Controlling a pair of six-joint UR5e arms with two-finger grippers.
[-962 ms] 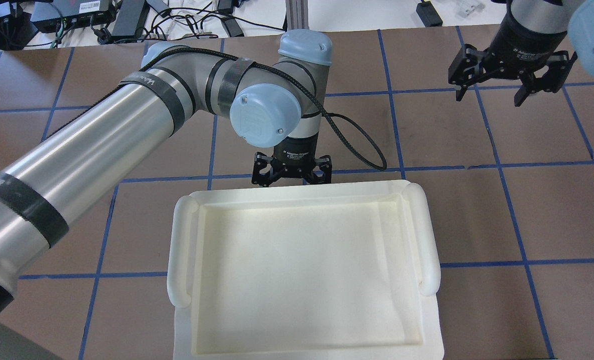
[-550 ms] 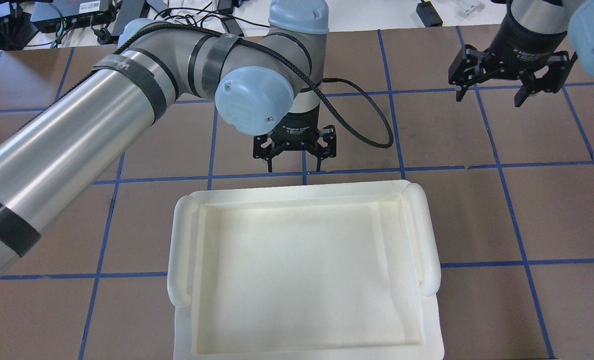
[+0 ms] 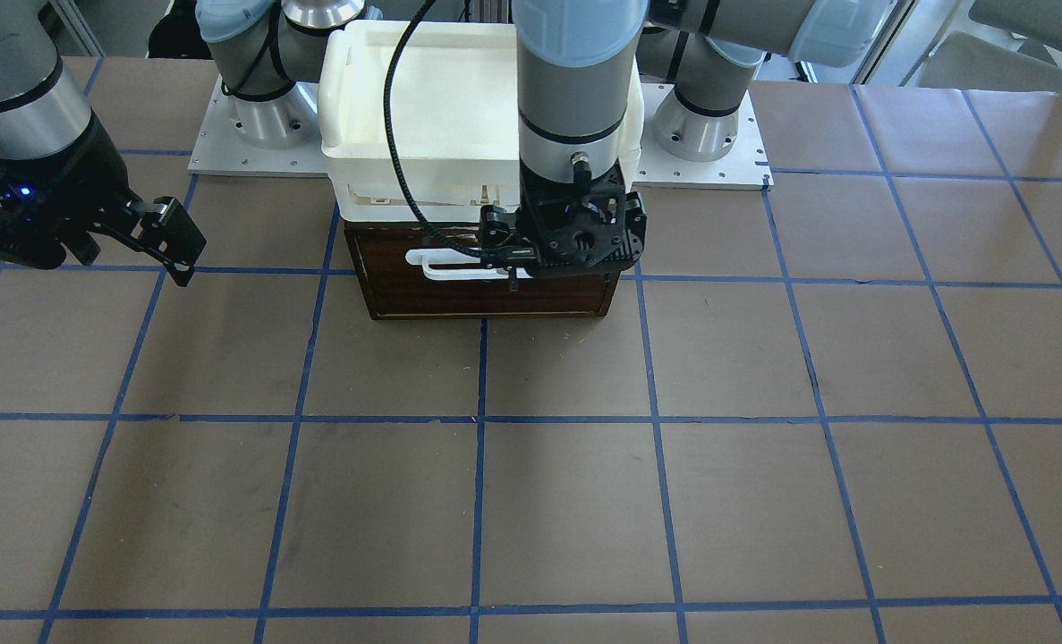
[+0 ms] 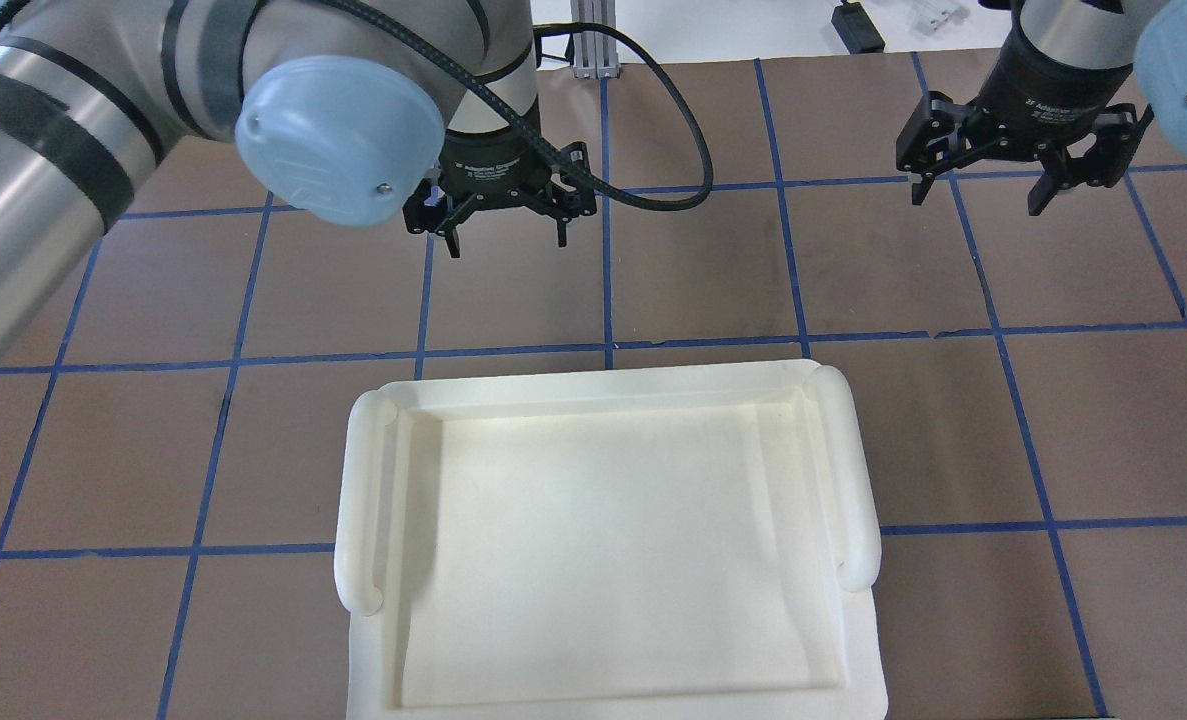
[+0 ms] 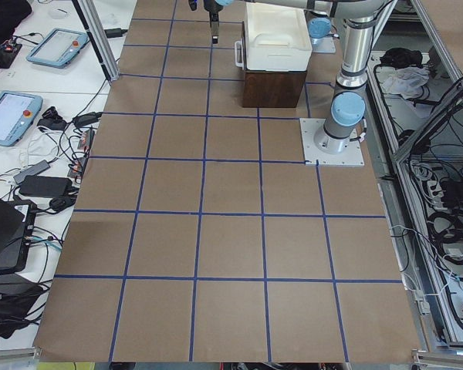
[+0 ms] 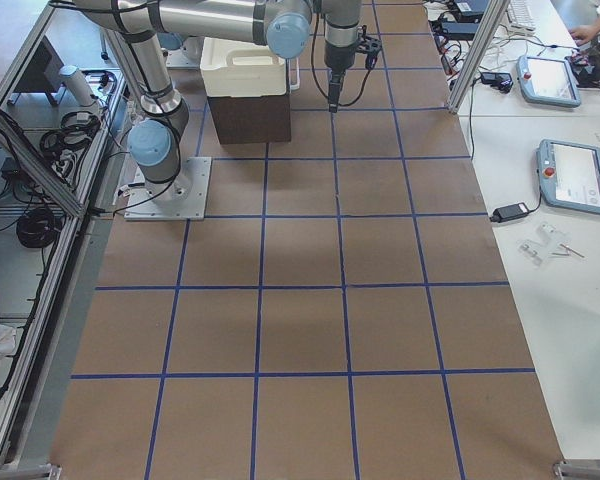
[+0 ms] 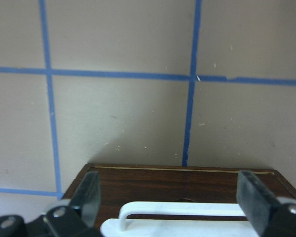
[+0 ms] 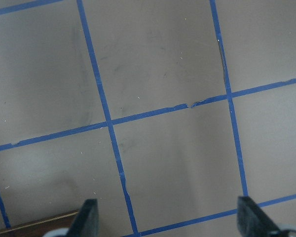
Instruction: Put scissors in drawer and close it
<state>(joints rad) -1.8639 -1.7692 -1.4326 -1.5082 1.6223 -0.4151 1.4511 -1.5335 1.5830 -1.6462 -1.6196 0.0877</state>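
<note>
The drawer [image 3: 486, 300] is pushed in under the white tray; only its dark brown front panel and white bar handle [image 3: 446, 266] show. The panel and handle [image 7: 187, 210] also show in the left wrist view. The scissors are not in view. My left gripper [image 4: 505, 243] is open and empty, hovering just out from the drawer front and above it, its fingers [image 7: 86, 195] spread less wide than the handle. My right gripper [image 4: 975, 202] is open and empty, off to the side above bare table; its fingers [image 8: 86, 219] show over blue tape lines.
A white plastic tray [image 4: 593, 385] sits on top of the drawer box, with nothing in it. The brown table [image 3: 584, 465] is marked with a blue tape grid. Cables and devices lie beyond the table's far edge [image 4: 153, 30].
My left gripper has pulled back from the tray's far edge, moving away from the drawer front and to the view's left. The right arm has not moved.
</note>
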